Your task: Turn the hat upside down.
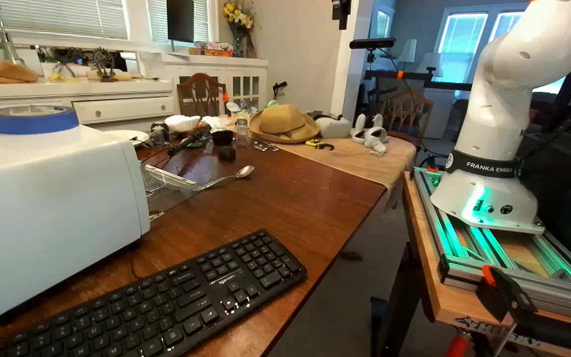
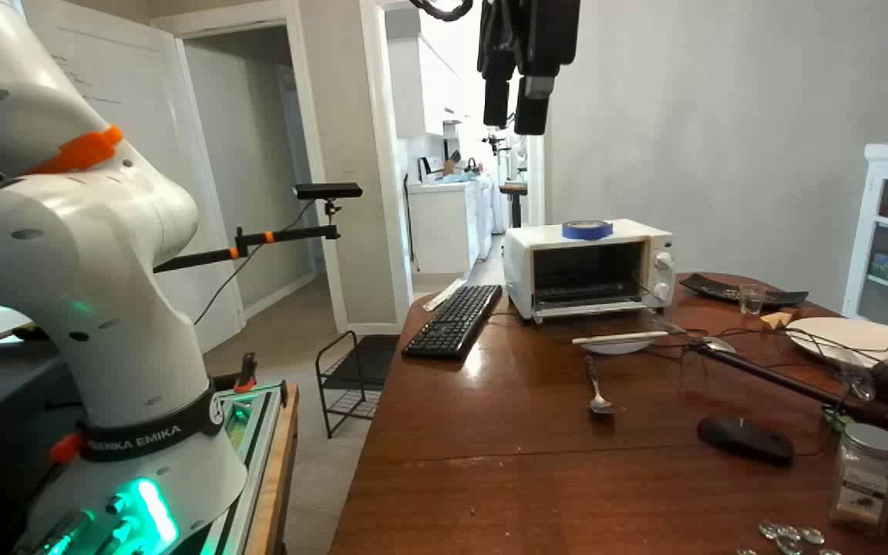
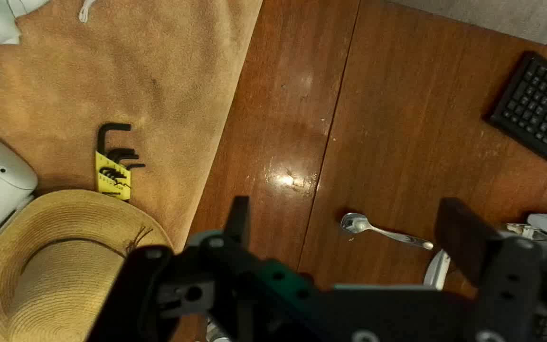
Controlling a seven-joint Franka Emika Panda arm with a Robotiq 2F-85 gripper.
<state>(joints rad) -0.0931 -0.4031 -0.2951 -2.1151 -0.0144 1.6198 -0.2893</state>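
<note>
My hat sits crown up on the tan cloth, way left of the spoon in the wrist view and well apart from it. The pincer hangs high over the table in an exterior view, so the hat is lower than it and off to the side, with plenty of air between them. On my wrist cam the spoon shows between the fingers, which I've got spread wide. Grip's empty, and I'm not touching anything. The pincer's body does hide a bit of brim on the spoon side.
</note>
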